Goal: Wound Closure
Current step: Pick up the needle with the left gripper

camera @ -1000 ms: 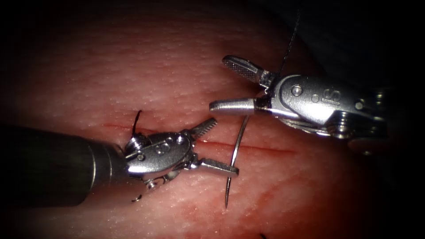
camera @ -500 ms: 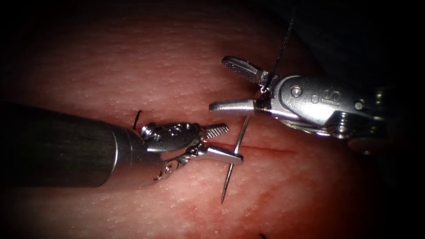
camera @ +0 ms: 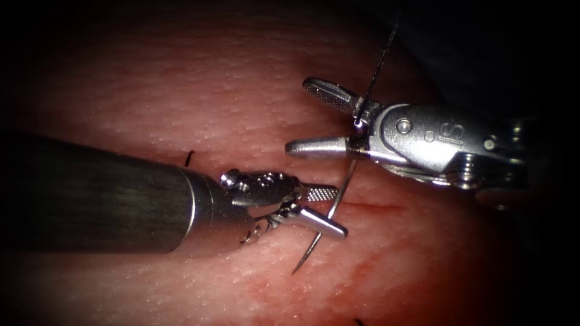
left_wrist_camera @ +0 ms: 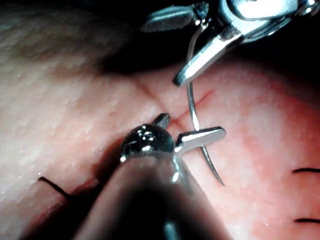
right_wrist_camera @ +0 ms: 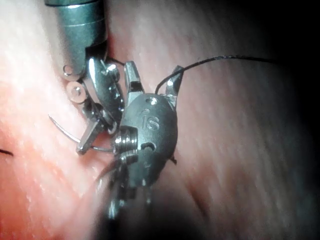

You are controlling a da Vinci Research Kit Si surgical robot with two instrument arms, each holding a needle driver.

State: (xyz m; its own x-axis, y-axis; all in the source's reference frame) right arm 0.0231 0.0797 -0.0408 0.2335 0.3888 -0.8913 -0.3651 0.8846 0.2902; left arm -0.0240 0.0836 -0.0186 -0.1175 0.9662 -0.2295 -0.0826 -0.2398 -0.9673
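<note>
The curved needle hangs free above the tissue, not in it, with its tip low near the front of the cut. Its rear end and the black thread sit at the base of my right tool's wide open jaws. My left tool comes in from the left, its jaws narrowly open around the needle's middle. The left wrist view has the needle crossing one jaw of the left tool, under the right tool. The right wrist view catches the right tool, thread and needle.
A short dark stitch end stands by the cut just behind the left tool's shaft. More dark stitches cross the tissue in the left wrist view. Red fluid stains the tissue in front of the cut.
My left tool has moved right to the needle and its jaws have narrowed around it. The needle has tilted, its tip swinging left. The right tool has stayed put.
</note>
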